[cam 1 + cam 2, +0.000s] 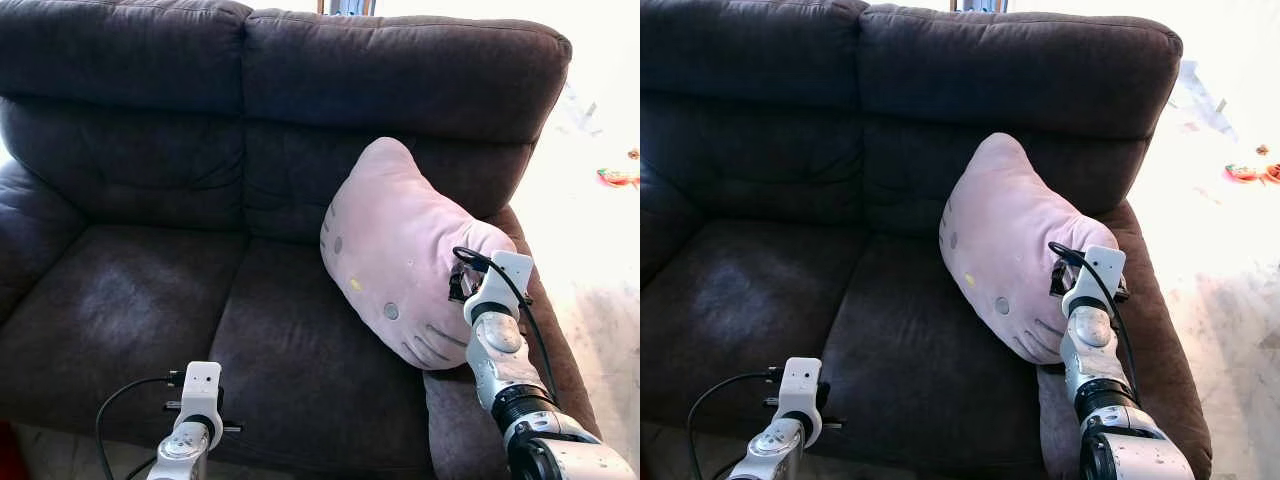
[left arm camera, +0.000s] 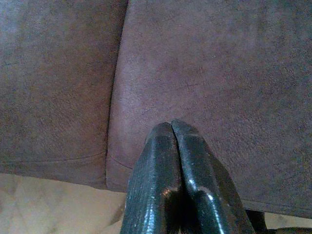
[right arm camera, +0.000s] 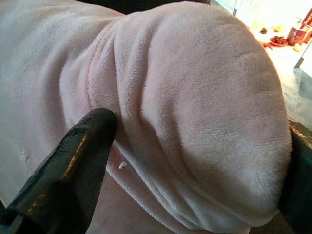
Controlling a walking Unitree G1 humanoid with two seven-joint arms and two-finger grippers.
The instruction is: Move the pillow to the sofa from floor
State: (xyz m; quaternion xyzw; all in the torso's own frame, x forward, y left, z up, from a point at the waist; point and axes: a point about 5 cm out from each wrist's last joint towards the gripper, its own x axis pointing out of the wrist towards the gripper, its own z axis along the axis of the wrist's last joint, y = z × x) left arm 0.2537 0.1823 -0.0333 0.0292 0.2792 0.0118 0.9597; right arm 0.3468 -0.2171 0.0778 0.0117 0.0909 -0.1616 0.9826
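Observation:
A pink plush pillow [image 1: 400, 250] with a cat face leans on the right seat of the dark brown sofa [image 1: 150, 300], against the backrest and right armrest. My right gripper [image 3: 195, 126] holds the pillow's lower right corner, and one black finger [image 3: 83, 165] presses a crease into the plush while the other sits at the far side of the bulge. My left gripper [image 2: 171, 126] is shut with nothing in it, low over the front edge of the seat cushion.
The left seat cushion [image 1: 110, 310] is bare. Bright sunlit floor [image 1: 600, 230] lies to the right of the sofa, with small red items [image 1: 615, 178] on it. Pale floor shows below the seat's front edge [image 2: 39, 200].

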